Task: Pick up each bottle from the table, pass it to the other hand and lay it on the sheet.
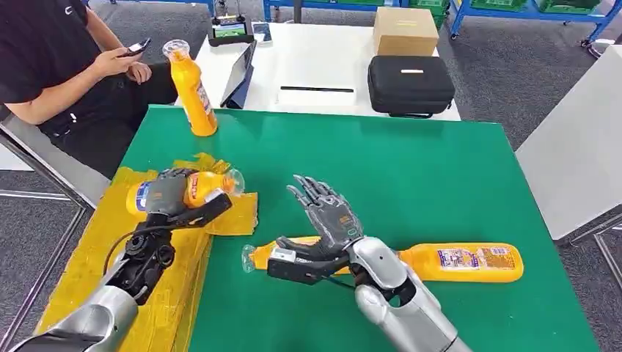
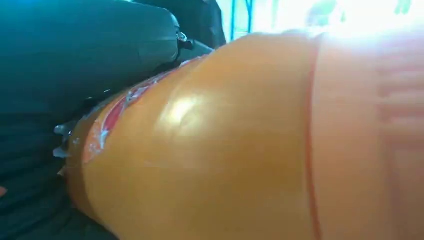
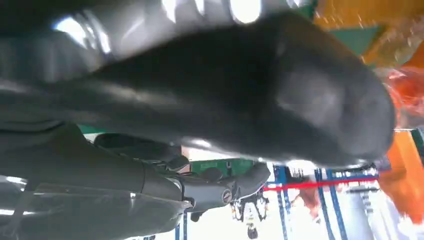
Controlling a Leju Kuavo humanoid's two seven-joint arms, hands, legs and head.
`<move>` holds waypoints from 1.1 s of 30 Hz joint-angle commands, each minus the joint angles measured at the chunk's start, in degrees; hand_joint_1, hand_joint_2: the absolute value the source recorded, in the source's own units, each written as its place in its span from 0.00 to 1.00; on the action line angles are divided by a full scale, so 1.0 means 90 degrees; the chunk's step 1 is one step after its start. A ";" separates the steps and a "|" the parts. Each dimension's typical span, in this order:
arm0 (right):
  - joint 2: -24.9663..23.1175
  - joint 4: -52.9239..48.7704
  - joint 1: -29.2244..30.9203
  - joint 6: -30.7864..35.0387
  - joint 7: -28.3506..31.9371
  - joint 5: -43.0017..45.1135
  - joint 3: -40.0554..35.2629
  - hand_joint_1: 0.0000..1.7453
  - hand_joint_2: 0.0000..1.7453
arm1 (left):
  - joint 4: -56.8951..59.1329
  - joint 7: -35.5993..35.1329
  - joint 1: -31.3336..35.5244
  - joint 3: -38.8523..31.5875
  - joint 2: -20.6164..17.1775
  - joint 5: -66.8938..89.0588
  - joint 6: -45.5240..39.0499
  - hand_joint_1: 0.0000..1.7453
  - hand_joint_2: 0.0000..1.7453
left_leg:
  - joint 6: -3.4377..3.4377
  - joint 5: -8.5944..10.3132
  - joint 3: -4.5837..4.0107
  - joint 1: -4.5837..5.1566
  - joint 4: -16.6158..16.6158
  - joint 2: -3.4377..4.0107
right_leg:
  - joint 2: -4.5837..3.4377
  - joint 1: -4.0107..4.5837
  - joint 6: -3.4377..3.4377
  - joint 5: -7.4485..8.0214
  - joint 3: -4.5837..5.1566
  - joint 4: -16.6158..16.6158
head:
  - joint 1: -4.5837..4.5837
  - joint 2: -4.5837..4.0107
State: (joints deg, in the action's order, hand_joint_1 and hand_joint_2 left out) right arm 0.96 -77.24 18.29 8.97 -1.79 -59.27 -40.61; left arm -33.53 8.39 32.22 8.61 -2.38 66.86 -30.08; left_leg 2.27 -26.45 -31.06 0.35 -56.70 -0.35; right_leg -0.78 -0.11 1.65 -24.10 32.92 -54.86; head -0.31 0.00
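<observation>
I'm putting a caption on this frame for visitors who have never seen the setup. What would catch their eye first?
Four orange plastic bottles on the bright green table: the standing bottle at the far left edge, the two bottles lying near the front, and the gripped bottle held by the silver left hand over the crumpled yellow sheet. The right hand hovers open mid-table.

Glossy orange plastic on the held bottle (image 2: 210,150), a bright highlight sliding across its smooth skin, paper-like label at one end. The left hand (image 1: 172,196) gripping it looks matt grey plastic, the arms polished silver metal. The yellow sheet (image 1: 95,264) at nine o'clock is crinkled, slightly shiny film. The green table (image 1: 440,176) reads smooth and matt. At twelve o'clock, a black case (image 1: 411,84) of textured fabric, and a cardboard box (image 1: 405,31), dull brown.
</observation>
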 commanded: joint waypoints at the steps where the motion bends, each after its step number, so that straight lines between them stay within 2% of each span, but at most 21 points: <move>1: 0.0661 -0.0276 0.0090 -0.0526 -0.0003 -0.0022 -0.0500 0.00 1.00 | 0.0595 0.0099 0.0110 0.0478 -0.0209 -0.0176 0.0276 1.00 1.00 | -0.0017 -0.0012 0.0025 -0.0003 0.0002 0.0012 | 0.0000 0.0002 -0.0002 -0.0010 -0.0023 0.0001 | 0.0000 0.0000; 2: 0.0687 -0.0089 0.0150 -0.0573 -0.0007 -0.0032 -0.0497 0.00 1.00 | 0.0601 0.0203 0.0077 0.0464 -0.0253 -0.0252 0.0455 0.85 1.00 | -0.0012 -0.0006 0.0018 -0.0001 0.0005 0.0012 | -0.0001 0.0000 -0.0002 -0.0004 -0.0016 0.0004 | 0.0000 0.0000; 3: 0.0705 -0.0010 0.0171 -0.0590 -0.0017 -0.0048 -0.0494 0.00 1.00 | 0.0603 0.0267 0.0069 0.0469 -0.0273 -0.0277 0.0532 0.37 1.00 | -0.0018 -0.0009 0.0028 -0.0003 0.0005 0.0013 | 0.0001 0.0002 -0.0004 -0.0007 -0.0025 0.0003 | 0.0000 0.0000; 4: 0.0737 0.0098 0.0177 -0.0582 0.0000 -0.0043 -0.0470 0.00 1.00 | 0.0586 0.0343 0.0043 0.0474 -0.0314 -0.0315 0.0610 0.00 1.00 | -0.0011 -0.0004 0.0018 -0.0001 0.0006 0.0008 | 0.0001 0.0001 -0.0003 -0.0003 -0.0017 0.0005 | 0.0000 0.0000; 11: 0.0737 0.0098 0.0177 -0.0582 0.0000 -0.0043 -0.0470 0.00 1.00 | 0.0586 0.0343 0.0043 0.0474 -0.0314 -0.0315 0.0610 0.00 1.00 | -0.0016 -0.0005 0.0021 -0.0004 0.0002 0.0003 | 0.0008 0.0002 -0.0004 -0.0007 -0.0017 0.0001 | 0.0000 0.0000; 12: 0.0748 0.0036 0.0135 -0.0591 -0.0019 -0.0049 -0.0465 0.00 1.00 | 0.0636 0.0187 0.0092 0.0495 -0.0305 -0.0284 0.0749 0.00 0.00 | -0.0010 -0.0001 0.0016 -0.0003 0.0003 -0.0002 | 0.0007 0.0001 -0.0003 -0.0004 -0.0013 0.0001 | 0.0002 0.0000; 18: 0.0847 0.0129 0.0075 -0.0828 -0.0099 -0.0093 -0.0509 0.00 1.00 | 0.0590 0.0333 0.0104 0.0492 -0.0360 -0.0413 0.1141 0.00 0.00 | -0.0020 -0.0007 0.0031 -0.0006 0.0003 0.0004 | 0.0007 0.0004 -0.0002 -0.0008 -0.0028 0.0001 | 0.0000 0.0000; 26: 0.0702 0.1063 0.0443 -0.1022 -0.0181 -0.0060 -0.0510 0.00 1.00 | 0.0233 0.0790 -0.0050 0.0072 -0.0396 -0.1167 0.1331 0.00 0.00 | -0.0017 -0.0001 0.0026 -0.0002 0.0003 0.0015 | -0.0008 0.0001 -0.0005 0.0000 -0.0020 -0.0002 | 0.0000 0.0000; 31: 0.0542 0.2003 0.0689 -0.0985 0.0000 0.0085 -0.0557 0.00 1.00 | -0.0650 0.1583 -0.0301 -0.0775 -0.0244 -0.2880 0.1685 0.00 0.00 | -0.0013 0.0005 0.0023 -0.0004 0.0003 0.0001 | -0.0001 0.0003 -0.0004 0.0003 -0.0019 0.0001 | 0.0000 0.0000; 33: 0.0397 0.2316 0.0802 -0.1034 -0.0018 0.0126 -0.0606 0.00 1.00 | -0.1553 0.1851 -0.0527 -0.1173 -0.0102 -0.3963 0.1939 0.00 0.00 | -0.0018 0.0011 0.0014 -0.0006 0.0000 0.0001 | -0.0003 0.0003 -0.0004 0.0005 -0.0011 -0.0003 | 0.0000 0.0000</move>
State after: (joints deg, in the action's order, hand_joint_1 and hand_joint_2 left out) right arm 7.48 -71.35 19.71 0.44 -2.49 -59.17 -43.91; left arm -34.13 20.27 30.68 8.24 -5.31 47.80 -17.34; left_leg 2.18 -26.33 -30.95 0.33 -56.69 -0.44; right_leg -0.76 -0.12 1.62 -24.07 32.83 -54.92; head -0.31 0.00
